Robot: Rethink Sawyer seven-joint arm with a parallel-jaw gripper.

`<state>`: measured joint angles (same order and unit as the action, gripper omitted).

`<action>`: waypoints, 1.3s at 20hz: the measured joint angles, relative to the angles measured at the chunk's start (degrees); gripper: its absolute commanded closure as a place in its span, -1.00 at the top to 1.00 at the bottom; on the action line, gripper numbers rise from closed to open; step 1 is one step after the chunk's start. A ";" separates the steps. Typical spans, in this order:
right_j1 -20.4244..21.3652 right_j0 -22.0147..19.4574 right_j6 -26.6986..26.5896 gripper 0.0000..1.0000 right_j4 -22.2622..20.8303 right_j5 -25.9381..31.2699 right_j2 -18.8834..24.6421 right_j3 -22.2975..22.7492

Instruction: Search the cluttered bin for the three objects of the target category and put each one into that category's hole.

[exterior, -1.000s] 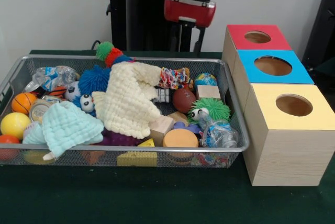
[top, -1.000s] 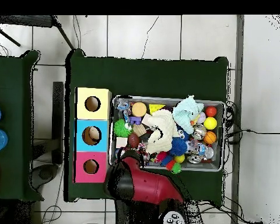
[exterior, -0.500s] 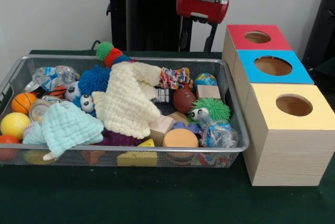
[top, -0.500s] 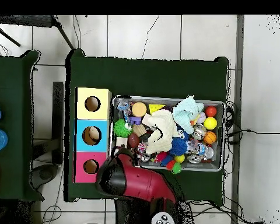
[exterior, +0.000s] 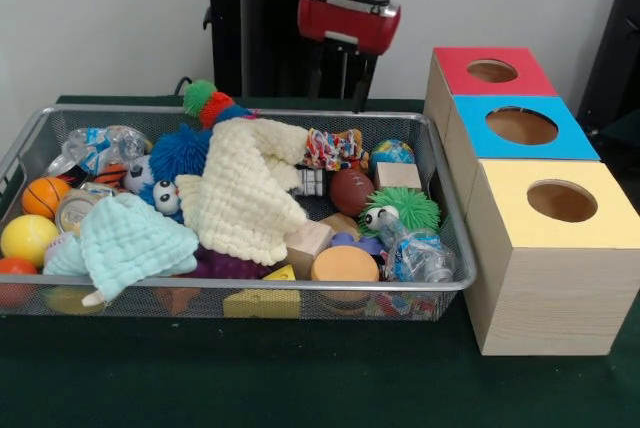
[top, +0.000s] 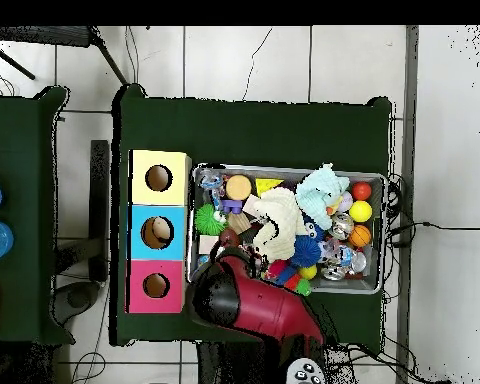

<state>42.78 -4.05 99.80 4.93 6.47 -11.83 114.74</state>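
Red-cased gripper [exterior: 337, 83] hangs above bin [exterior: 240, 291] far rim, fingers apart, holding nothing. Search step; no target picked, category unclear. Toys, cloths [exterior: 243, 186], balls lie piled in bin. Next: descend on one item, carry to boxes [exterior: 524, 126].

Wire-mesh bin [exterior: 450, 284] crammed with balls, cloths, blocks and bottles; just right of it three wooden boxes, round-holed lids red [exterior: 455, 66] far, blue [exterior: 470, 113] middle, yellow [exterior: 505, 193] near.
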 measured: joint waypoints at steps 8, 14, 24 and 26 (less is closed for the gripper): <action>0.40 -6.69 0.00 1.00 -0.71 -0.80 0.31 0.01; 0.83 -14.45 0.00 1.00 -0.71 -2.50 1.05 0.02; 0.48 -19.87 0.04 1.00 -0.45 -12.01 1.08 0.16; -0.36 -20.45 0.28 1.00 0.51 -13.79 1.10 0.20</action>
<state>42.42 -24.49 100.08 5.44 -7.32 -10.73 114.94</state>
